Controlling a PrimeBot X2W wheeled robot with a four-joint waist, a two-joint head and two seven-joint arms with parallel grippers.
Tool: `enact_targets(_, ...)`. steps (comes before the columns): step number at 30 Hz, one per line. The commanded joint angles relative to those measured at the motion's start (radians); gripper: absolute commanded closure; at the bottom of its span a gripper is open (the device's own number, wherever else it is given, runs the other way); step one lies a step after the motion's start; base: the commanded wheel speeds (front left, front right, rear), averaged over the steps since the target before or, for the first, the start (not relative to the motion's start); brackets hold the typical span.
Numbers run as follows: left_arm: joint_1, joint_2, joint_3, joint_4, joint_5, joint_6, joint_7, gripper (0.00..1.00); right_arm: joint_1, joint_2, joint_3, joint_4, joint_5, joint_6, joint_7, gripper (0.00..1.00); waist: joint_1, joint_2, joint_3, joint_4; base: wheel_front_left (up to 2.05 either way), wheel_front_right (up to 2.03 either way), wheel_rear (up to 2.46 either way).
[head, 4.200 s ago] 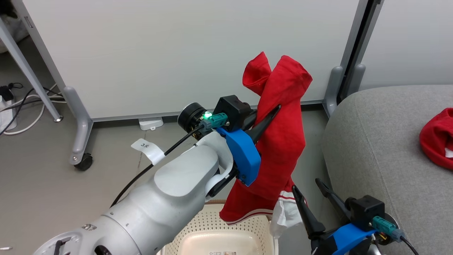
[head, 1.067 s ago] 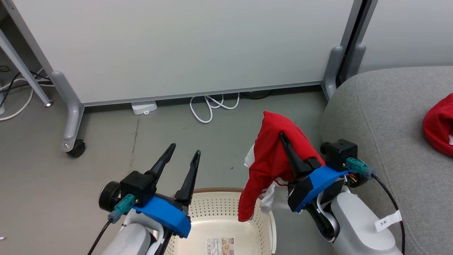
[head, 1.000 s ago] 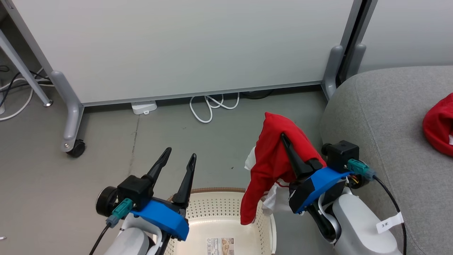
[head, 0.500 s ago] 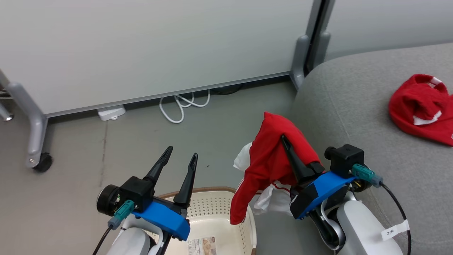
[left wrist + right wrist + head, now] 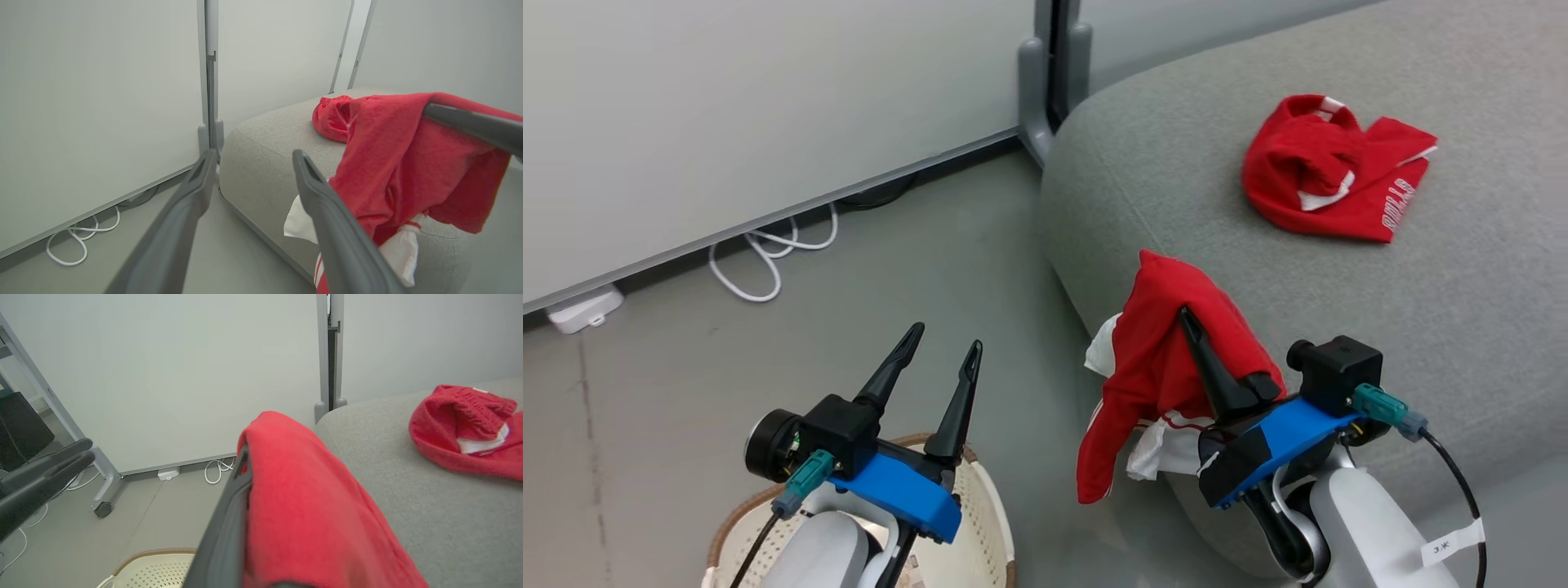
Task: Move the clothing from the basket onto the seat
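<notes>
The basket (image 5: 984,510) sits nearest you, low under the heel of the left gripper (image 5: 947,336). That gripper's two fingers stand spread wide with nothing between them. A few seconds ago it carried the red sports garment (image 5: 1156,359) high. Now it is empty and the cloth has passed to the right gripper (image 5: 1192,322).

The right fingers are pressed together on the garment. One dark finger lies bare on top of the cloth and the other is buried under it. The fabric drapes over the fingertips and hangs down on the side facing the left fingers, with white parts and a striped hem trailing below.

Since half a second ago your head view has swung toward the sofa (image 5: 1339,310). Both grippers keep the same pose in it, while the basket now shows under the left fingers rather than between the two grippers.

The sofa's rounded corner lies right under and ahead of the right fingertips. You cannot tell whether the hanging cloth touches it. The red knit piece (image 5: 1327,167) lies on the sofa well beyond those fingertips, apart from the held garment. Far beyond the left fingertips, a white cable (image 5: 768,253) loops on the floor at the foot of the pale partition (image 5: 727,106).
</notes>
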Motion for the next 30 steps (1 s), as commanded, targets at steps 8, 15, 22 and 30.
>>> enact_targets(8,-0.03,0.019,-0.009,-0.008,0.005,-0.002,-0.005,0.0,0.012,0.002,-0.001,-0.01,0.025,0.001,-0.02,1.0,0.0,0.0,0.049,-0.138,0.0,0.0,0.0)
enact_targets(15,-0.033,0.026,-0.022,-0.005,-0.01,-0.002,-0.005,0.0,0.015,0.002,-0.004,0.003,0.032,0.001,-0.031,1.0,0.0,0.0,0.053,-0.155,0.0,0.0,0.0)
enact_targets(22,-0.045,0.034,-0.028,-0.011,-0.011,-0.002,-0.005,0.0,-0.04,0.002,-0.027,0.003,0.006,0.001,-0.028,1.0,0.0,0.0,0.075,-0.139,0.0,0.0,0.0)
enact_targets(30,-0.09,0.071,-0.022,-0.054,0.005,-0.002,-0.005,0.0,-0.315,-0.04,-0.178,-0.029,-0.05,0.001,0.007,1.0,0.0,0.0,0.196,-0.119,0.0,0.0,0.0)
